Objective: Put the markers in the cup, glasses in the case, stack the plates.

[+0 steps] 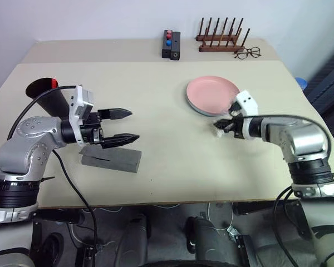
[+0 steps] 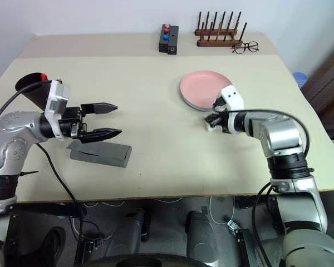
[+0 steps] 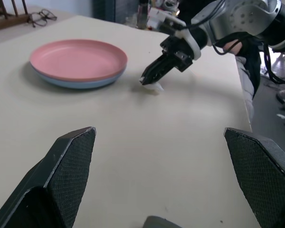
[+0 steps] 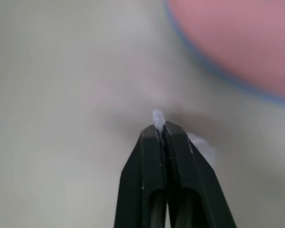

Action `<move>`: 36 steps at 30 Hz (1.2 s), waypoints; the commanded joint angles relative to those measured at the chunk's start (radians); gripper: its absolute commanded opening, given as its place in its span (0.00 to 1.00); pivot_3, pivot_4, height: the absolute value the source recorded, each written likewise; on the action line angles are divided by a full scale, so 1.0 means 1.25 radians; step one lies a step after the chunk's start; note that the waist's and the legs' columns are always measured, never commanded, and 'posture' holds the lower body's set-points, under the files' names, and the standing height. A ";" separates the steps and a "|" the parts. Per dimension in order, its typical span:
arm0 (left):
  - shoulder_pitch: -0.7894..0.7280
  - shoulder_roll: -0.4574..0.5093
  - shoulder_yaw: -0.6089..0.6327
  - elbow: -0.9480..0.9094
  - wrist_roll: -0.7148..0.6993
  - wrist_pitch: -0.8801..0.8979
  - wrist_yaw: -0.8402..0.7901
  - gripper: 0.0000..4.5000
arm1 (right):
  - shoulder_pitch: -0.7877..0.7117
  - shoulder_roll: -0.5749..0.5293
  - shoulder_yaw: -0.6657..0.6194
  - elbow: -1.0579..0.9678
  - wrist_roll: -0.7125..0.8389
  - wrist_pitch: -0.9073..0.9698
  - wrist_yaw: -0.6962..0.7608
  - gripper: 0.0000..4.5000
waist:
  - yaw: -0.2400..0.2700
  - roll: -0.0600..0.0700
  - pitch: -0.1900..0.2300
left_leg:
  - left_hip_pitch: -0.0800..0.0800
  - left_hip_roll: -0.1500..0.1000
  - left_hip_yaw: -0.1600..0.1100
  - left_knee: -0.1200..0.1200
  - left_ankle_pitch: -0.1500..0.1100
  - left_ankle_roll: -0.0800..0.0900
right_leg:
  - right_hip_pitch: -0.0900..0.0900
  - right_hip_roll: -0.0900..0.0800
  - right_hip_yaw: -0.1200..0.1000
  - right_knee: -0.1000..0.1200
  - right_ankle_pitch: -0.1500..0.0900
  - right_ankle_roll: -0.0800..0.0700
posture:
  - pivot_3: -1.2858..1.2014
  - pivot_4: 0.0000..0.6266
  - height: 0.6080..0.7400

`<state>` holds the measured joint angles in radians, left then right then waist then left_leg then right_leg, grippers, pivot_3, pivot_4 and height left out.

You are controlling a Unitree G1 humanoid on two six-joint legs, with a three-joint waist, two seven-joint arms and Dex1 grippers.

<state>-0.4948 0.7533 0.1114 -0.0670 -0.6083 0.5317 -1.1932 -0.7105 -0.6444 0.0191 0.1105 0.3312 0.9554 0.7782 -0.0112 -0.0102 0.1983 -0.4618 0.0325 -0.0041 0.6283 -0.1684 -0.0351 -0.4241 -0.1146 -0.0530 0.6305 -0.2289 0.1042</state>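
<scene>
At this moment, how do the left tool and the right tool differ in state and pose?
The left tool is open and holds nothing; the right tool is shut, pinching a small white scrap. The left tool hangs above the grey case, off the table; the right tool's tip is down at the tabletop beside the stacked plates. Both have two black fingers.

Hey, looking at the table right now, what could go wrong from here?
1. The right pincer is shut on a small white scrap right beside the stacked plates; swinging toward them might nudge the stack.
2. Only a sliver of the scrap sticks out past the tips, so it may slip free.
3. The open left pincer hangs just above the case, near the cup; a careless sweep might knock either.
</scene>
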 commanded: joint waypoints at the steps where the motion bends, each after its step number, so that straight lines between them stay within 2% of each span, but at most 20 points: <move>1: -0.067 -0.023 0.015 0.060 0.074 -0.087 0.086 1.00 | -0.085 -0.008 -0.072 -0.053 0.047 -0.056 0.025 0.01 | 0.001 0.000 0.000 | 0.000 0.000 0.000 0.000 0.000 0.000 | 0.000 0.000 0.000 0.000 0.000 0.000 | 0.52 0.24 1.00; 3: -0.093 -0.054 0.022 0.091 0.094 -0.130 0.127 1.00 | -0.123 0.019 -0.072 0.000 0.023 -0.147 0.002 0.01 | 0.000 0.000 0.000 | 0.000 0.000 0.000 0.000 0.000 0.000 | 0.000 0.000 0.000 0.000 0.001 0.001 | 0.52 0.24 1.00; 6: -0.126 -0.120 0.038 0.114 0.104 -0.144 0.224 1.00 | -0.194 0.076 -0.041 0.178 -0.064 -0.289 -0.083 0.01 | -0.001 -0.001 0.000 | 0.000 0.000 0.000 0.000 0.000 0.000 | 0.001 0.000 0.000 0.000 0.001 0.003 | 0.52 0.24 1.00; 7: -0.129 -0.136 0.044 0.115 0.100 -0.136 0.247 1.00 | -0.198 0.080 0.005 0.231 -0.121 -0.345 -0.097 0.06 | -0.002 -0.001 -0.001 | 0.000 0.000 0.000 0.000 0.000 0.000 | 0.001 0.000 0.000 0.000 0.002 0.003 | 0.52 0.24 1.00; 9: -0.124 -0.151 0.049 0.103 0.087 -0.116 0.263 1.00 | -0.205 0.098 0.041 0.318 -0.165 -0.398 -0.106 0.21 | -0.001 -0.001 0.000 | 0.000 0.000 0.000 0.000 0.000 0.000 | 0.001 0.000 0.000 0.000 0.002 0.003 | 0.52 0.24 1.00; 11: -0.116 -0.152 0.041 0.088 0.089 -0.113 0.268 1.00 | -0.216 0.116 0.027 0.373 -0.158 -0.415 -0.103 0.41 | -0.002 -0.001 0.000 | 0.000 0.000 0.000 -0.001 0.000 0.000 | 0.000 0.000 0.000 0.000 0.002 0.004 | 0.52 0.24 1.00; 16: -0.071 -0.138 0.047 0.051 0.073 -0.100 0.258 1.00 | -0.232 0.114 0.018 0.409 -0.174 -0.463 -0.092 0.99 | -0.003 0.000 0.000 | 0.000 0.000 0.000 -0.002 0.000 0.000 | 0.000 0.000 0.000 0.000 0.002 0.004 | 0.52 0.24 1.00; 20: -0.039 -0.126 0.053 0.029 0.055 -0.087 0.240 1.00 | -0.233 0.103 -0.009 0.352 -0.150 -0.462 -0.061 0.99 | -0.004 0.000 0.000 | 0.000 0.000 0.000 -0.002 0.000 0.000 | -0.001 0.000 0.000 0.001 0.002 0.004 | 0.52 0.24 1.00; 22: -0.009 -0.093 0.050 0.011 0.039 -0.089 0.173 1.00 | -0.209 0.097 -0.028 0.270 -0.102 -0.428 -0.008 0.99 | -0.005 0.000 0.001 | 0.000 0.000 0.000 -0.002 0.000 0.000 | -0.001 0.000 0.000 0.001 0.002 0.004 | 0.52 0.24 1.00; 25: 0.027 -0.044 0.058 -0.011 0.011 -0.077 0.102 1.00 | -0.136 0.058 -0.038 0.124 -0.056 -0.439 0.076 0.99 | -0.002 0.000 0.001 | 0.000 0.000 0.000 -0.003 0.000 0.000 | -0.001 0.000 0.000 0.000 0.002 0.004 | 0.52 0.24 1.00; 26: 0.036 -0.021 0.066 -0.003 0.014 -0.081 0.086 1.00 | -0.102 0.032 -0.027 0.073 -0.046 -0.417 0.110 0.99 | 0.001 0.000 0.001 | 0.001 0.000 0.000 -0.004 0.000 0.000 | -0.001 0.000 0.000 0.000 0.001 0.004 | 0.52 0.24 1.00; 29: 0.067 0.042 0.107 0.037 0.017 -0.122 0.026 1.00 | 0.034 -0.065 0.008 -0.077 -0.074 -0.492 0.203 0.99 | 0.007 0.000 0.000 | 0.001 0.000 0.000 -0.004 0.000 0.000 | 0.000 0.000 0.000 -0.001 0.001 0.003 | 0.52 0.24 1.00; 31: 0.088 0.057 0.140 0.037 -0.008 -0.122 0.007 1.00 | 0.091 -0.108 -0.012 -0.134 -0.050 -0.507 0.245 0.99 | 0.006 0.000 0.001 | 0.000 0.000 0.001 -0.004 0.000 0.000 | 0.000 0.000 0.000 -0.002 0.000 0.000 | 0.52 0.24 1.00; 36: 0.173 0.068 0.219 -0.024 -0.090 -0.063 -0.006 1.00 | 0.156 -0.113 -0.080 -0.214 0.037 -0.526 0.270 0.99 | -0.007 0.001 0.001 | 0.002 0.001 0.001 -0.003 0.000 -0.001 | -0.001 0.000 0.000 -0.001 0.000 0.000 | 0.52 0.24 1.00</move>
<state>-0.2890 0.8237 0.3334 -0.0524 -0.6763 0.4357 -1.1982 -0.5188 -0.7724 -0.0299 -0.1067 0.3270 0.3175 1.0914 -0.0199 -0.0091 0.1993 -0.4598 0.0338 -0.0031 0.6238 -0.1684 -0.0361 -0.4249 -0.1149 -0.0531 0.6289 -0.2291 0.1037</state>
